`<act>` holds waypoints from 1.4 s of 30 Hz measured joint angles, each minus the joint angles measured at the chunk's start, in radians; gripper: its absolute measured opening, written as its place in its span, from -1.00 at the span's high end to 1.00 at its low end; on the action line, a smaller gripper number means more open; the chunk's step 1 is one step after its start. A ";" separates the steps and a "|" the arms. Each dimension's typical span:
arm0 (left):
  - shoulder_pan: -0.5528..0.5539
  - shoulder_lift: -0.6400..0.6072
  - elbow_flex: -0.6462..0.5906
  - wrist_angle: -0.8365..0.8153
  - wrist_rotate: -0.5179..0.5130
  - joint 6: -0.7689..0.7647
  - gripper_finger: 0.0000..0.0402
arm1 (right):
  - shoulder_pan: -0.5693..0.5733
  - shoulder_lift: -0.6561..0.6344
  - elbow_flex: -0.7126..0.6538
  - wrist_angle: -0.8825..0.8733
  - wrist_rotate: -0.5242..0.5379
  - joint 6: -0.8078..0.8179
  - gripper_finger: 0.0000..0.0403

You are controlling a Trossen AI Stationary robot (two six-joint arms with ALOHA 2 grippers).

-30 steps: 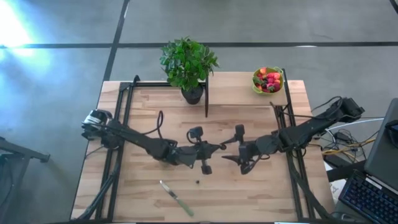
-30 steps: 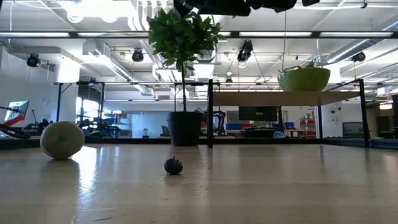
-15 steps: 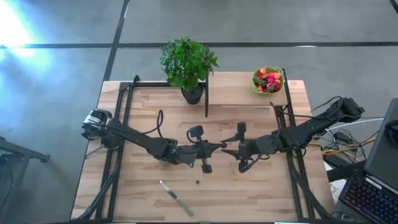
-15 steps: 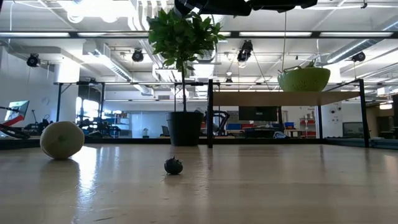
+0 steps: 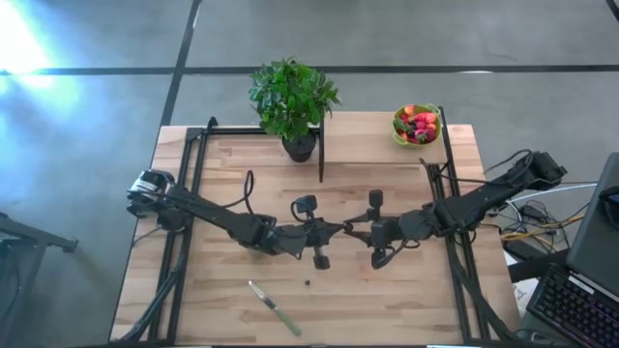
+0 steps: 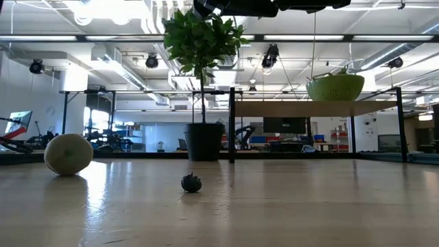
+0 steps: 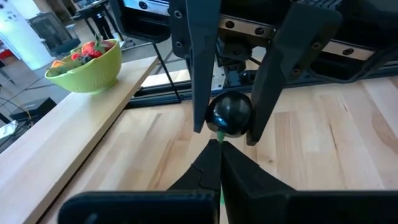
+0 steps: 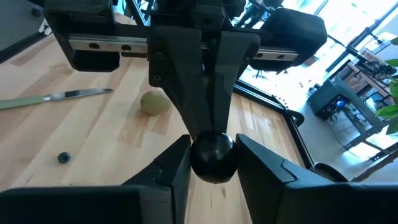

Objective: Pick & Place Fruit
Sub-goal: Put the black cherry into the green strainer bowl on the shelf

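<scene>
Over mid-bench (image 5: pixel 222 290) the two arms meet: the left gripper (image 5: pixel 340 228) stays closed on a dark berry's (image 7: pixel 229 114) green stem, and the right gripper's (image 5: pixel 354 232) fingers (image 8: pixel 174 167) have narrowed around the berry, so a handover looks underway.

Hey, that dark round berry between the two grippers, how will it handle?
Smooth and glossy, the dark berry is probably slippery. Round, it would likely roll if dropped. The left gripper pinches only its green stem, the right gripper flanks it: it may swing.

Glossy black berry (image 7: pixel 229 114); lime-green bowl (image 7: pixel 87 76); dull-green ball (image 8: pixel 153 102).
</scene>
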 joint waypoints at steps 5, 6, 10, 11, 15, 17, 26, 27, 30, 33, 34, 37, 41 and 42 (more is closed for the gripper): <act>0.000 0.000 0.000 0.001 0.003 0.003 0.89 | 0.000 0.000 0.000 0.000 0.000 0.000 0.41; 0.000 0.000 0.000 0.001 0.004 0.012 0.84 | 0.000 0.000 0.000 0.001 0.000 0.001 0.43; -0.003 0.000 0.000 -0.003 0.005 0.062 0.53 | 0.000 -0.001 0.000 0.000 0.000 0.001 0.53; -0.003 0.000 0.000 -0.005 0.005 0.071 0.44 | 0.000 -0.002 0.000 0.000 0.000 0.000 0.54; -0.003 -0.015 0.000 -0.086 -0.001 0.081 0.11 | 0.000 -0.027 0.000 -0.038 0.048 0.001 0.52; -0.003 -0.032 0.005 -0.157 -0.015 0.065 0.00 | -0.002 -0.050 0.000 -0.091 0.139 0.002 0.48; -0.001 -0.062 -0.007 -0.194 -0.139 0.010 -0.07 | -0.187 -0.229 0.000 -0.257 0.336 0.002 0.51; -0.001 -0.062 -0.011 -0.194 -0.139 0.006 -0.07 | -0.227 -0.249 0.000 -0.265 0.337 0.002 0.51; 0.000 -0.061 -0.022 -0.202 -0.139 -0.007 -0.07 | -0.361 -0.314 0.000 -0.289 0.335 0.003 0.48; 0.000 -0.061 -0.029 -0.198 -0.140 -0.031 -0.07 | -0.508 -0.367 0.000 -0.309 0.315 0.016 0.47; 0.000 -0.061 -0.033 -0.195 -0.139 -0.037 -0.07 | -0.560 -0.381 0.003 -0.325 0.283 0.031 0.47; 0.000 -0.061 -0.037 -0.202 -0.137 -0.050 -0.07 | -0.722 -0.403 0.024 -0.399 0.138 0.098 0.48; 0.000 -0.058 -0.037 -0.197 -0.136 -0.064 -0.06 | -0.913 -0.389 0.070 -0.515 -0.030 0.189 0.47; 0.000 -0.056 -0.037 -0.198 -0.136 -0.068 -0.06 | -0.951 -0.380 0.082 -0.538 -0.061 0.200 0.46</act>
